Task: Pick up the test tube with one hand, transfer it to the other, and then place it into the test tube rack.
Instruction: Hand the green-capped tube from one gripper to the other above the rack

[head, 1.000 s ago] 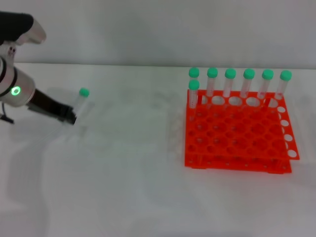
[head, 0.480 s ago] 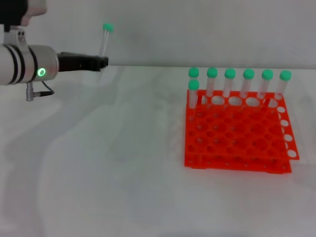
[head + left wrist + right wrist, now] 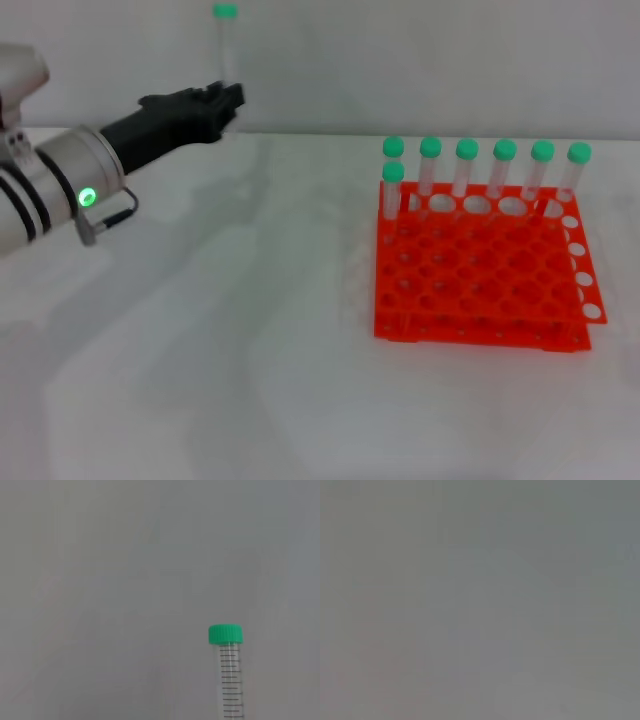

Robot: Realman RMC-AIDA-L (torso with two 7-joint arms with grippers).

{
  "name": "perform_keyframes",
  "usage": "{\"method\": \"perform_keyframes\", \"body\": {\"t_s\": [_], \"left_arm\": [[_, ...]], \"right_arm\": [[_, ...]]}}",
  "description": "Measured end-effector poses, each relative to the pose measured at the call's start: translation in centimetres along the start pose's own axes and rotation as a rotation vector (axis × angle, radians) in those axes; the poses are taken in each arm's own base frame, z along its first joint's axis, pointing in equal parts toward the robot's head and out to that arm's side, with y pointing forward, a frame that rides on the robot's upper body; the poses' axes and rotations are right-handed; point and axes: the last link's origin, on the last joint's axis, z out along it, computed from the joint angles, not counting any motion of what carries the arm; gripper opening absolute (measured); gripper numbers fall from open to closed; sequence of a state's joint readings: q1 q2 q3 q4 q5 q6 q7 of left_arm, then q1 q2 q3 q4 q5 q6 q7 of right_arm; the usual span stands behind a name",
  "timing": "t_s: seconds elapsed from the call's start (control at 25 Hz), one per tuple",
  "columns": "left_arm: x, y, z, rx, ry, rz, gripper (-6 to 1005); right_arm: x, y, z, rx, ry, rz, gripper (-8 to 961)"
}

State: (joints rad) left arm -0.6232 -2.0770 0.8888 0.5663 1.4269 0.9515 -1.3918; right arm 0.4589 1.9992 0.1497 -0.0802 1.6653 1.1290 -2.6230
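Left gripper (image 3: 228,103) up in the air, clenched on the test tube (image 3: 226,50), green cap on top. Black lines on the tube, no words. Test tube rack (image 3: 480,265) well off to its right, down on the table (image 3: 250,350).

This looks like a laboratory bench, or a mock-up of one for robot trials. The giveaway sits at the right of the head view: a bright orange test tube rack (image 3: 480,265), two tiers with a grid of round holes, carrying seven clear green-capped tubes (image 3: 466,166) along its far edge and far-left corner. The left wrist view shows another such tube (image 3: 229,672) with fine graduation marks printed down its side, the kind used for measuring samples. Everything stands on a plain white table (image 3: 250,350) against a bare pale wall (image 3: 420,60) across the top of the frame. A silver-white robot arm (image 3: 60,180) with a glowing green indicator light enters from the left.
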Motion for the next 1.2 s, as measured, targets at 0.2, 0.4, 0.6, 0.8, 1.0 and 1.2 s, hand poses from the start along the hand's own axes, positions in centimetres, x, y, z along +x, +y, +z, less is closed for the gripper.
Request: {"method": "perform_keyframes", "body": {"t_s": [0.2, 0.4, 0.6, 0.8, 1.0, 1.2], "left_arm": [[-1.3, 2.8, 0.2, -0.139, 0.086, 0.138, 222], [-2.8, 6.1, 2.0, -0.255, 0.088, 0.179, 226], [-3.6, 9.4, 3.0, -0.392, 0.097, 0.256, 230], [-3.8, 11.3, 2.8, -0.492, 0.112, 0.278, 234], [-4.4, 12.5, 2.7, -0.548, 0.103, 0.248, 238], [-5.1, 13.0, 2.7, -0.559, 0.08, 0.237, 243]], "right_arm": [[-1.2, -1.0, -0.6, -0.104, 0.002, 0.041, 742], [-3.5, -1.8, -1.2, -0.281, 0.016, 0.094, 738], [-5.3, -1.1, -1.6, -0.474, 0.039, 0.114, 735], [-6.1, 0.9, -1.8, -0.637, 0.041, 0.103, 731], [-6.1, 3.8, -1.3, -0.76, 0.047, 0.084, 728], [-5.6, 7.0, -0.5, -0.856, 0.063, 0.074, 724]]}}
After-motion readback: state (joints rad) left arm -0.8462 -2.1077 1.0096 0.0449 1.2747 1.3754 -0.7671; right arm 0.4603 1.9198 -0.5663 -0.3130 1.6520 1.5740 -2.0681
